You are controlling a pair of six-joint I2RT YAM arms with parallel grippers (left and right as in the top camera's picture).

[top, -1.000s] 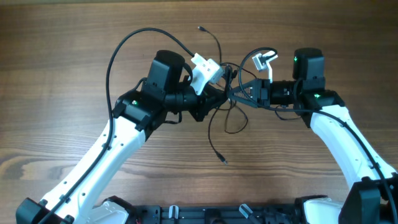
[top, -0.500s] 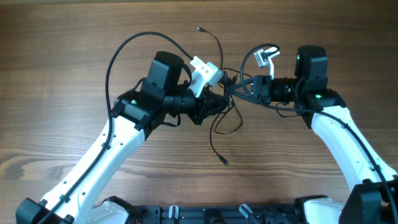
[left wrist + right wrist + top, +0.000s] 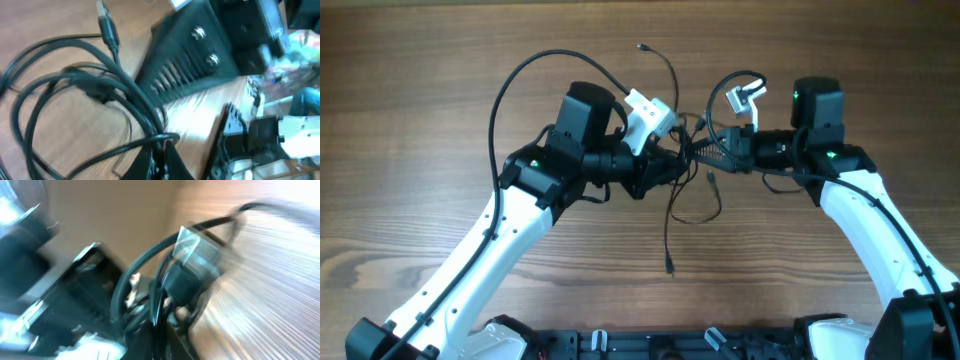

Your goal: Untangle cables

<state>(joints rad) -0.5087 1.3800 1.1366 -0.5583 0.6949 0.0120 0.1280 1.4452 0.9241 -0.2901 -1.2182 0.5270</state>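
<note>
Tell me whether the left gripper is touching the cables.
Touching. The left wrist view shows the left gripper with its fingers closed on a strand of the cables, the loops fanning out from the pinch.

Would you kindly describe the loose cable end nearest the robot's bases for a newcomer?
Above the wooden table, the cables bunch between the left gripper and right gripper. One thin strand runs from there toward the bases, ending in a small plug alone on bare wood, like the far-side plug.
</note>
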